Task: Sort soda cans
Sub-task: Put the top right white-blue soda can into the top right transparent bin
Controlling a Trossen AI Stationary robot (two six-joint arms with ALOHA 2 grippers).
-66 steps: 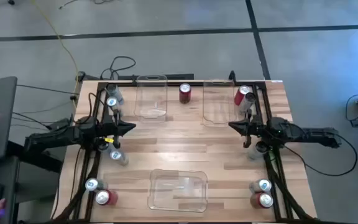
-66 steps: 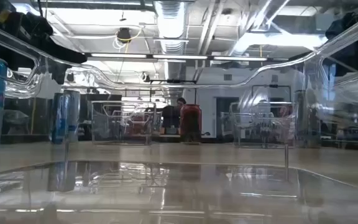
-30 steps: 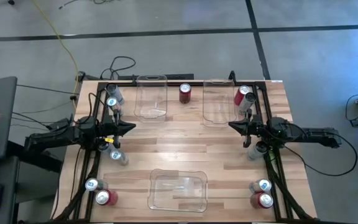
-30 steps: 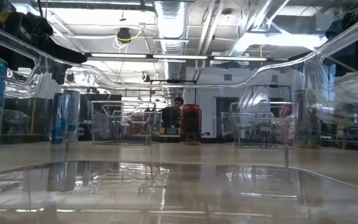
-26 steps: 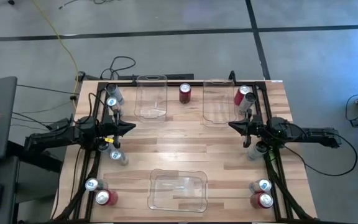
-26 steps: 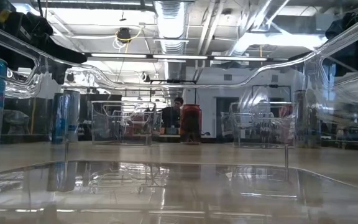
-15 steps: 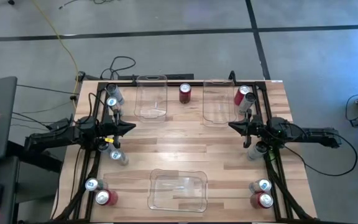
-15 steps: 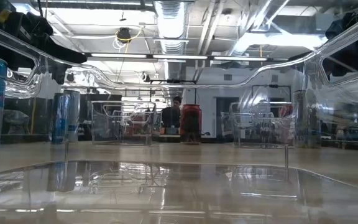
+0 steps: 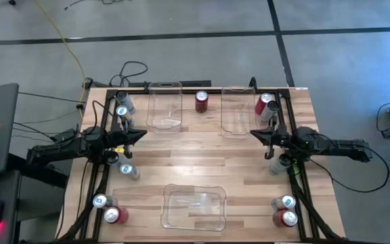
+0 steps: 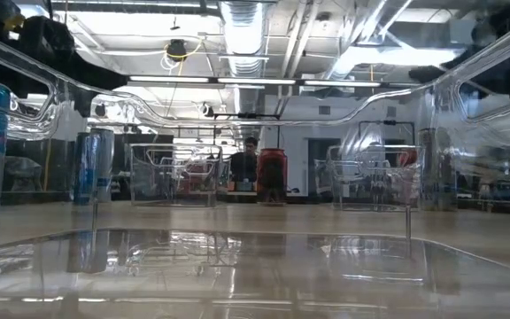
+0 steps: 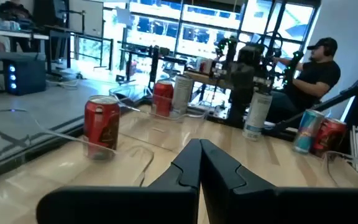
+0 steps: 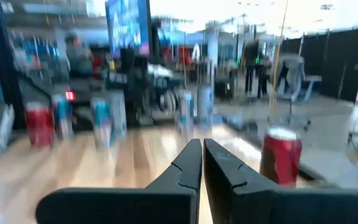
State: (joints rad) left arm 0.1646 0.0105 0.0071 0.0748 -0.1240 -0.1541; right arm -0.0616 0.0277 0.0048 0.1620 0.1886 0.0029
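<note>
Partly hidden: several soda cans [image 9: 201, 101] behind arm frames along worktop [image 9: 202, 159] edges, colours unclear. Visible cans stand upright, axes vertical. Left hand [image 9: 141, 134] and right hand [image 9: 252, 134] pressed together, empty, mid-worktop sides.

Blurred soda cans [image 12: 104, 121] beyond right tool [image 12: 201, 144]
</note>
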